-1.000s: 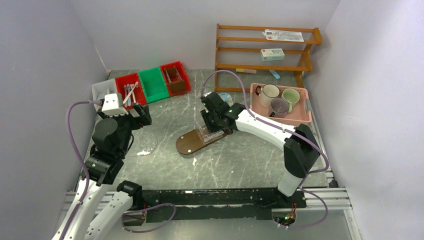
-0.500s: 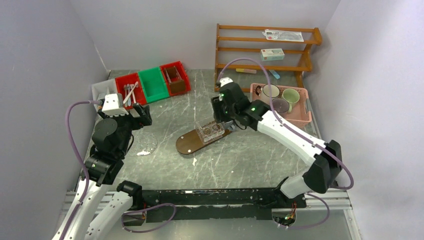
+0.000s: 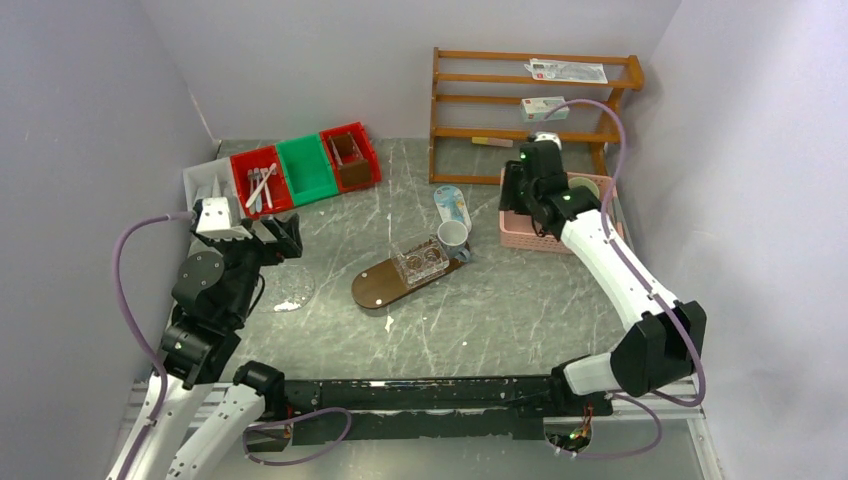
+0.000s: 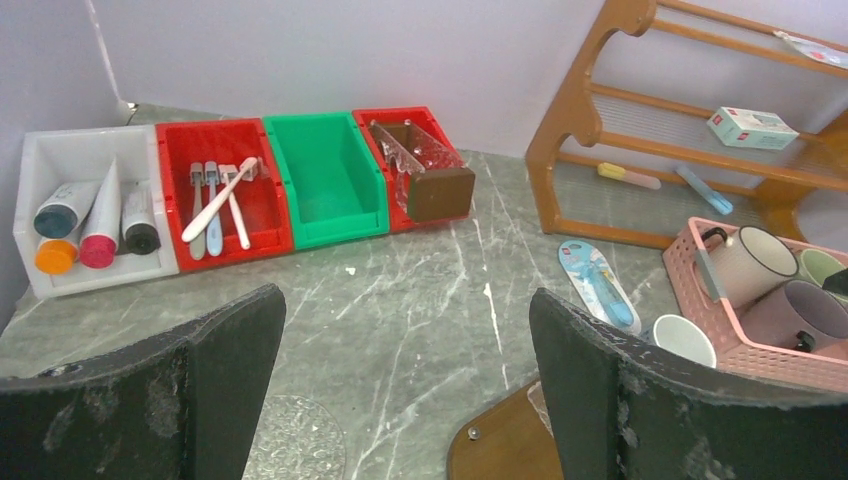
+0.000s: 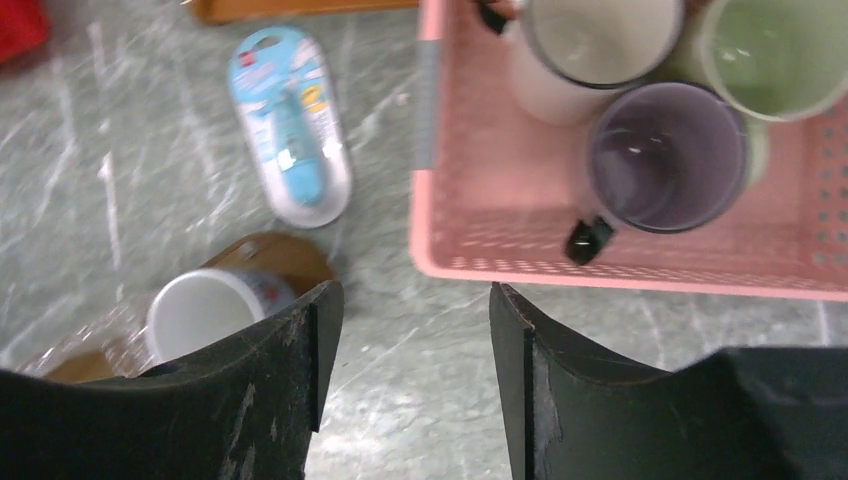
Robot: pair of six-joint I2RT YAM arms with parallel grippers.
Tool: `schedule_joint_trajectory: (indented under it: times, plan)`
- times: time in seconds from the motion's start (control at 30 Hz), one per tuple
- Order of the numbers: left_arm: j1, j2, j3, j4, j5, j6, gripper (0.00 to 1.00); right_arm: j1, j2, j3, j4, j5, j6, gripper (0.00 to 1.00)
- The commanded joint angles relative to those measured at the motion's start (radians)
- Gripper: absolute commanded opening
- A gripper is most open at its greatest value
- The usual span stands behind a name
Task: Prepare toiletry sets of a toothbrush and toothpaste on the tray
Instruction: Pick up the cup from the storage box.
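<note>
Over on the left side of the table, the left gripper point(image 4: 405, 300) is hanging with its jaws spread wide and nothing in them, pretty much where it was a second ago. Moving right, the tray point(image 3: 375, 288) is lying mid-table, and that's where the action is. A second ago the right arm was crouching over the tray's far-right end, and now a white mug point(image 3: 452, 236) is standing there in plain view, right beside a clear holder point(image 3: 421, 264) sitting on the tray's middle. The right gripper point(image 5: 415, 295) is now hovering over the pink basket point(image 5: 480, 240), jaws partway apart and gripping nothing. My read: a cup just got dropped off, so one set is getting started, but no toothbrush or toothpaste is sitting on the tray yet.

Containers, left to right:
- **Far-left corner:**
  - The white bin point(image 4: 30, 160) is holding four tubes point(image 4: 100, 215).
  - The red bin point(image 4: 200, 135) next to it is holding loose toothbrushes point(image 4: 218, 200).
  - The green bin point(image 4: 325, 180) is sitting empty.
  - The second red bin point(image 4: 400, 115) is holding a brown block point(image 4: 438, 192) with something clear behind it.
- **Just beyond the mug:** a blue packaged toothbrush point(image 3: 452, 206) is lying on the table.
- **Right edge:** the pink basket is holding three mugs: cream point(image 5: 590, 40), purple point(image 5: 665, 160) and green point(image 5: 775, 50).
- **Behind the basket:** the wooden shelf point(image 3: 450, 95) is carrying a small box point(image 3: 545, 107).
</note>
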Motion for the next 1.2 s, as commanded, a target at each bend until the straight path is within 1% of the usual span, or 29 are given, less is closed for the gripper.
schedule_joint_trajectory:
  times: [0.0, 0.17, 0.27, 0.47, 0.67, 0.97, 1.1, 1.17]
  plan:
    - [-0.033, -0.02, -0.009, 0.004, 0.006, 0.01, 0.97, -0.126, -0.019, -0.048, 0.054, 0.009, 0.052, 0.6]
    - [-0.072, -0.034, -0.012, 0.004, 0.011, 0.007, 0.97, -0.237, 0.001, -0.077, 0.104, -0.006, 0.123, 0.6]
    - [-0.089, -0.041, -0.013, 0.002, 0.005, 0.007, 0.97, -0.292, 0.011, -0.093, 0.129, 0.023, 0.139, 0.6]
    - [-0.111, -0.054, -0.013, -0.001, -0.006, 0.008, 0.97, -0.418, 0.078, -0.12, 0.167, 0.021, 0.171, 0.59]
    - [-0.12, -0.056, -0.014, -0.002, -0.007, 0.008, 0.97, -0.468, 0.158, -0.126, 0.198, 0.024, 0.176, 0.57]
    - [-0.121, -0.05, -0.013, -0.003, -0.01, 0.009, 0.97, -0.493, 0.259, -0.136, 0.229, 0.015, 0.172, 0.52]
    - [-0.121, -0.045, -0.013, -0.003, -0.01, 0.009, 0.97, -0.502, 0.294, -0.144, 0.244, 0.009, 0.164, 0.5]
    - [-0.121, -0.043, -0.015, -0.001, -0.006, 0.01, 0.97, -0.502, 0.312, -0.139, 0.246, -0.002, 0.158, 0.45]
